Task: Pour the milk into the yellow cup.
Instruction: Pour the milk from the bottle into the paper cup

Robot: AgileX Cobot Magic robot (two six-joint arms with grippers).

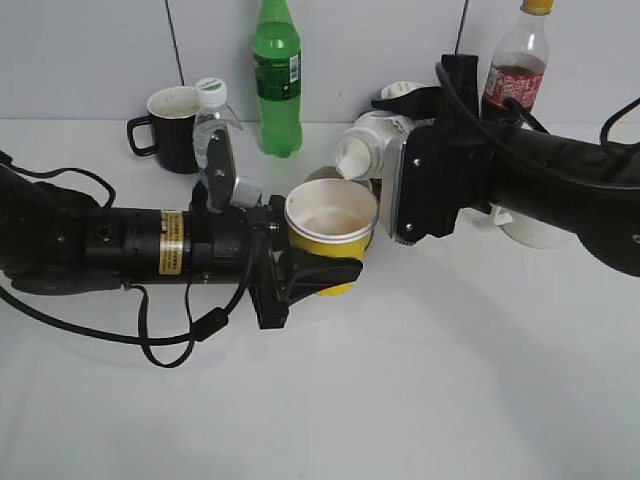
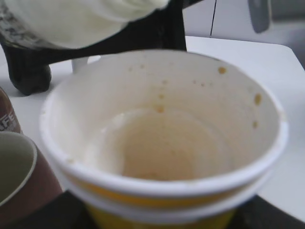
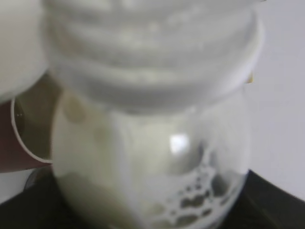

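Two black robot arms, one gripper each: left gripper (image 1: 300,275), right gripper (image 1: 395,105). One yellow cup (image 1: 331,235). One milk bottle (image 1: 375,143). One black mug (image 1: 170,128). One brown cup (image 1: 322,176) behind the yellow. Three other bottles: clear water bottle (image 1: 214,125), green soda bottle (image 1: 277,78), yellow-capped bottle (image 1: 518,65). One white table (image 1: 450,380).
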